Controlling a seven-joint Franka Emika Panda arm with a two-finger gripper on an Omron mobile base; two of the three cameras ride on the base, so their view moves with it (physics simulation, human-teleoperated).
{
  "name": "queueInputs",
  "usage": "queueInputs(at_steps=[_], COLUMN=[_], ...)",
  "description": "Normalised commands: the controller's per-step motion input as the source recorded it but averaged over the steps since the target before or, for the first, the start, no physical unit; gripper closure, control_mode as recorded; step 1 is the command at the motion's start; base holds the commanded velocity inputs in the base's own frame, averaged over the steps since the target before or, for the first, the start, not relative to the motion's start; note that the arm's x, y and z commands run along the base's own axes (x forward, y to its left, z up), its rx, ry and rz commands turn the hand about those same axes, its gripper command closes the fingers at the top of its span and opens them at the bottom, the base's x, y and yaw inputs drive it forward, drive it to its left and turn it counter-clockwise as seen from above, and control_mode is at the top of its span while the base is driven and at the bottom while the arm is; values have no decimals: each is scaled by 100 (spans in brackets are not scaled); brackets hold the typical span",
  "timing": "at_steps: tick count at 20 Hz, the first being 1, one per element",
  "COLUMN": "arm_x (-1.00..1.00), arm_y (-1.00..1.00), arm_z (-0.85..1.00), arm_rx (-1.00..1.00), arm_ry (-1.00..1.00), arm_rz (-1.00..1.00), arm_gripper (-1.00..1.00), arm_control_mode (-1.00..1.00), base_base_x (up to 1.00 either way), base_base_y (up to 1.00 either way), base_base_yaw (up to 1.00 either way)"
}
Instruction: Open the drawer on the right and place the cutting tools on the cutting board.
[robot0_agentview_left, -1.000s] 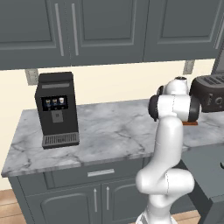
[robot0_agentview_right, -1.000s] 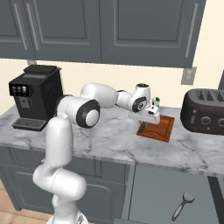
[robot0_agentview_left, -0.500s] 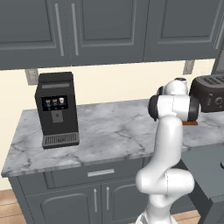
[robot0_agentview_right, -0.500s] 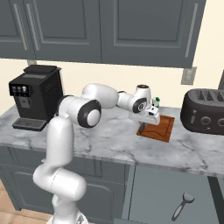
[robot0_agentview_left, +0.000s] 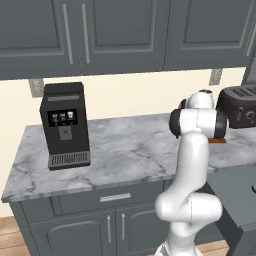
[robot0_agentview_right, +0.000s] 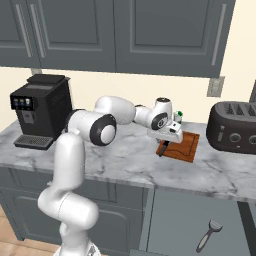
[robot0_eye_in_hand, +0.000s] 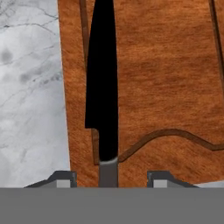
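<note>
Grained wooden cutting board (robot0_eye_in_hand: 166, 87), matt black knife (robot0_eye_in_hand: 101, 83) — perhaps plastic, veined marble counter (robot0_eye_in_hand: 30, 100)

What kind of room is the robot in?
It looks like a kitchen, a computer-made one. There is a marble counter with grey cabinets above it, a black coffee machine, a dark toaster, and a wooden cutting board with a black knife on it.

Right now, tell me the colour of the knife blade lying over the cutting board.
Black; the knife shows best in the hand view, against the reddish-brown cutting board.

One knife (robot0_eye_in_hand: 103, 87), one peeler (robot0_agentview_right: 208, 235), one board (robot0_agentview_right: 182, 145)
</note>
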Motion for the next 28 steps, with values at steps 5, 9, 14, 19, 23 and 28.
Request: queueInputs(at_steps=[5, 9, 14, 19, 23, 28], arm_x=[0, -3, -37, -63, -41, -33], arm_y=[0, 0, 0, 0, 0, 0], arm_z=[0, 0, 0, 20, 41, 47], arm_rx=[0, 0, 0, 0, 0, 0], arm_ry=[-5, -6, -7, -6, -7, -2], arm_rz=[0, 0, 0, 0, 0, 0], arm_gripper=[-100, -100, -100, -100, -100, -100], arm_control_mode=[-100, -100, -100, -100, -100, -100], base_base_x=[0, 0, 0, 0, 0, 0], base_base_y=[0, 0, 0, 0, 0, 0], base_base_yaw=[0, 0, 0, 0, 0, 0])
